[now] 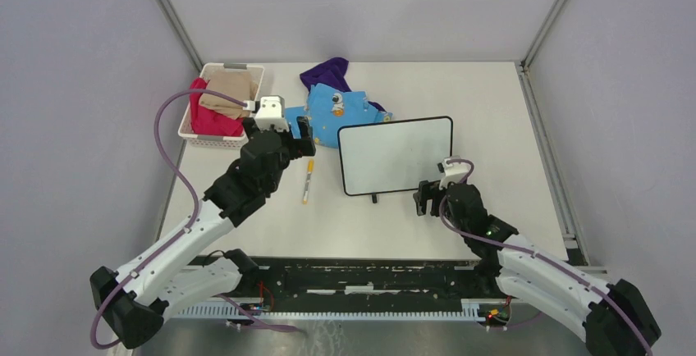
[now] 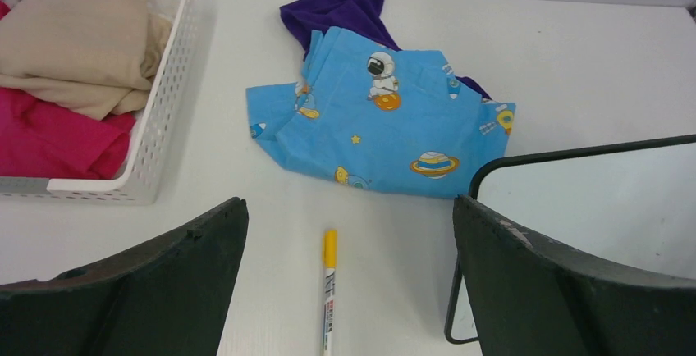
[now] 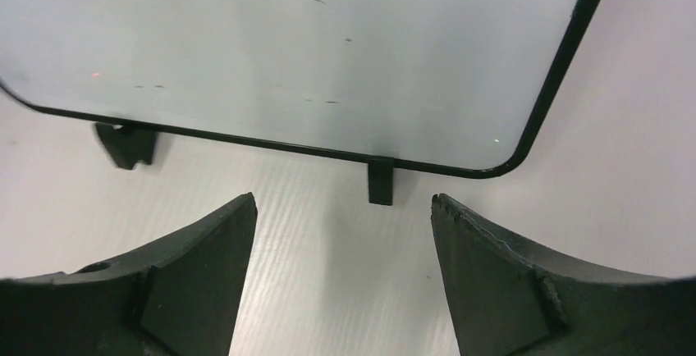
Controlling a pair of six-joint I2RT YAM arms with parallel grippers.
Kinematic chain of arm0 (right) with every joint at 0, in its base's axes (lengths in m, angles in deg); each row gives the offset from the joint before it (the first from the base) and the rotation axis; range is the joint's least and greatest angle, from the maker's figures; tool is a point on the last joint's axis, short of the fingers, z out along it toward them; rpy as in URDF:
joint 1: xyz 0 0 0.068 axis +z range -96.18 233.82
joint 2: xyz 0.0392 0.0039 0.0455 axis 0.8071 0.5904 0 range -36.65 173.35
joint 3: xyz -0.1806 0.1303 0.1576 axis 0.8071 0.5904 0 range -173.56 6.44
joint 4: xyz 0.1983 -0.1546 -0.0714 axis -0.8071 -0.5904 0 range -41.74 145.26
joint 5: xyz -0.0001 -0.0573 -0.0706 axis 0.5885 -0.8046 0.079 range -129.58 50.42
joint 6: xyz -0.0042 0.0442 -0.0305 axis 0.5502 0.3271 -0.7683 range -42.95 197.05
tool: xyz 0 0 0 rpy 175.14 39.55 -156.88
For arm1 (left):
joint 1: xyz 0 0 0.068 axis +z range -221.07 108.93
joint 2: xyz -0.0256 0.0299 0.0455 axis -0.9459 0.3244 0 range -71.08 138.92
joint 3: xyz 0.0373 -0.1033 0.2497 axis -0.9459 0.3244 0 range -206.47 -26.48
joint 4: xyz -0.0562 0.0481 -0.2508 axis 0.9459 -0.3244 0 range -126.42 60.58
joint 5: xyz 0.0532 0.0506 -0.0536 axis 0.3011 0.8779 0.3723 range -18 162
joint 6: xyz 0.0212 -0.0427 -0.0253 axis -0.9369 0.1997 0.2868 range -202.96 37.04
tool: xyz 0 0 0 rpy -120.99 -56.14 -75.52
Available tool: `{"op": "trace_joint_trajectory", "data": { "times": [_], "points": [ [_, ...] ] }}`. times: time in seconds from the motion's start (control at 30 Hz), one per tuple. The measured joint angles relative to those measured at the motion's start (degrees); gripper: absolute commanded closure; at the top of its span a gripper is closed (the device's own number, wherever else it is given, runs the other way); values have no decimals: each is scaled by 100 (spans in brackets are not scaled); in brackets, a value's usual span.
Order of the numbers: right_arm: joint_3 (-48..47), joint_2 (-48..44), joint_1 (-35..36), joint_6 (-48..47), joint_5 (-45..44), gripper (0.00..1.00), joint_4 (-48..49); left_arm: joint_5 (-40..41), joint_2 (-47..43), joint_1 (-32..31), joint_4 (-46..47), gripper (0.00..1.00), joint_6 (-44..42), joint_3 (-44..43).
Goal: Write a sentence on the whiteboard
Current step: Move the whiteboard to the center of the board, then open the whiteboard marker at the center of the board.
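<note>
Right pincer (image 3: 342, 202) hangs low over the bench (image 1: 509, 126) with its jaws spread wide and nothing between them. It sits just in front of the near edge of the whiteboard (image 3: 312, 44). We can see one of the little black feet (image 3: 380, 184) right ahead of it. That board sits propped on those feet around mid-bench, and its face shows us only a few faint specks, no words at all.

Over to the left pincer (image 2: 349, 208): fully agape too, empty, hovering above the marker (image 2: 328, 290). The pen lies flat on the bench just left of the board's corner, and its yellow end looks to us like a cap in place.

Further back we have a blue space-print cloth (image 2: 377, 126) with a purple cloth (image 2: 345, 7) tucked behind it. At the far left a white basket (image 2: 156, 126) holds beige and pink fabric.

So by our reckoning the writing has not begun. The pen needs picking up, most likely uncapping, and every word is ahead of us.
</note>
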State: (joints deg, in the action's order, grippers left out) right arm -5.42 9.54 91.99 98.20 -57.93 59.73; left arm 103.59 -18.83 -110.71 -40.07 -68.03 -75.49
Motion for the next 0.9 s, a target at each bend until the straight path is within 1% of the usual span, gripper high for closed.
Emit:
{"op": "trace_joint_trajectory", "data": {
  "times": [0.17,0.23,0.3,0.37,0.47,0.57,0.63,0.73,0.9],
  "points": [
    [-125,-1110,0,-157,426,16,-693,610,313,0,-26,0,9,-13],
    [-131,-1499,0,-188,457,16,-905,855,695,2,-286,0,155,-153],
    [-131,-1845,0,-214,420,16,-1078,857,1134,66,-658,0,348,-387],
    [-131,-2144,0,-225,326,15,-1207,616,1523,219,-953,0,549,-581],
    [-136,-2487,0,-225,221,15,-1331,-153,1823,804,-1346,0,793,-610],
    [-256,-2564,-4,-315,291,15,-1495,-828,1998,1397,-1615,0,929,-603],
    [-400,-2524,-4,-422,415,15,-1604,-1147,2124,1528,-1714,1,944,-603],
    [-619,-2448,-4,-610,629,15,-1644,-1615,2479,1530,-1829,4,942,-647],
    [-732,-2428,-4,-820,935,16,-1644,-2013,3292,1512,-2004,10,935,-905]
  ]
}}
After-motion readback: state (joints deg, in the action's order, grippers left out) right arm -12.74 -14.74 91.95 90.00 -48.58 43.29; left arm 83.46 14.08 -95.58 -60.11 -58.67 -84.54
